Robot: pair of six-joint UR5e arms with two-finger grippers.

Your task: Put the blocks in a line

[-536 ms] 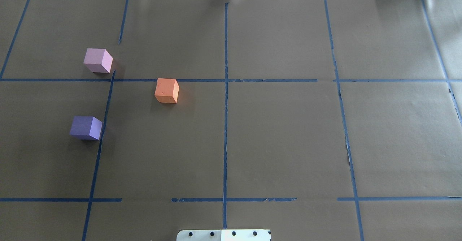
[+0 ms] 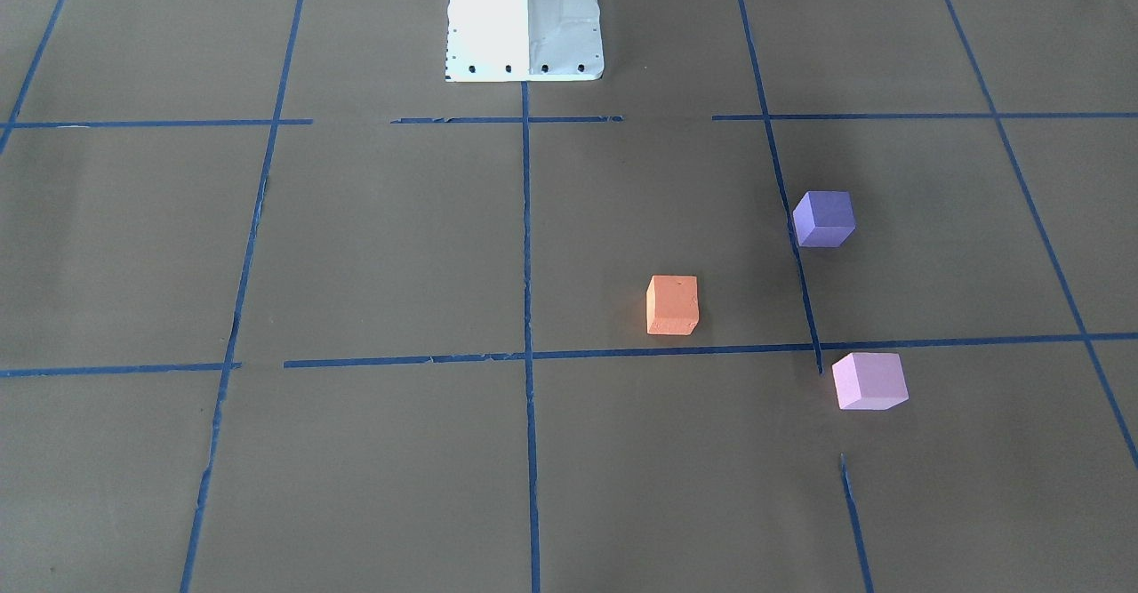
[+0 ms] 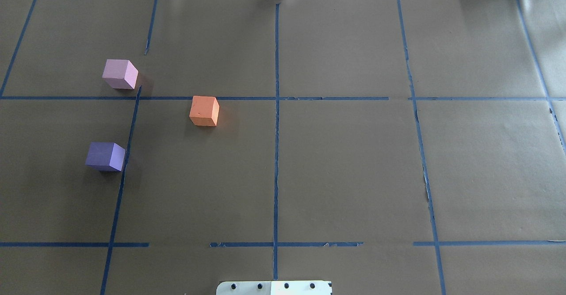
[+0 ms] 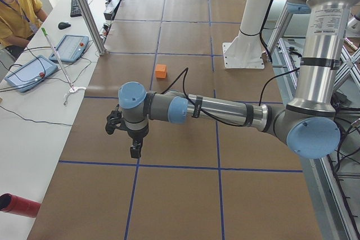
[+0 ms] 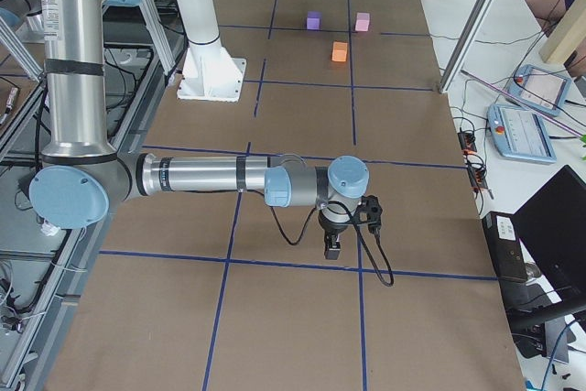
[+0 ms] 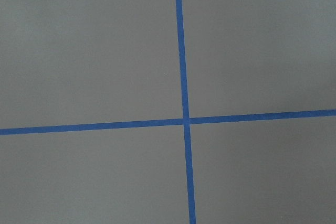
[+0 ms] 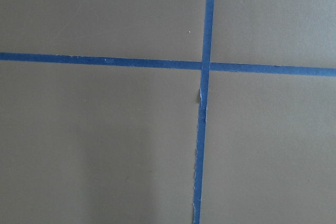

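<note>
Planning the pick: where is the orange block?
Overhead view: orange block lies left of centre, just below a tape line, right of the pink block and purple block.

All three blocks rest on the surface (image 3: pixel 353 175) in the robot's left half, none touching another. The far block (image 3: pixel 119 74) lies farthest from the robot base (image 3: pixel 274 287), just beyond a crosswise tape line (image 3: pixel 66 97). The near block (image 3: pixel 105 156) sits closer to the base, just beside a lengthwise tape line (image 3: pixel 119 197). The inner block (image 3: pixel 204 111) lies to their right, between them in depth, left of the centre tape line (image 3: pixel 276 153). The left gripper (image 4: pixel 135 149) hangs over the surface's left end and the right gripper (image 5: pixel 332 246) over its right end, both well apart from the blocks.
</note>
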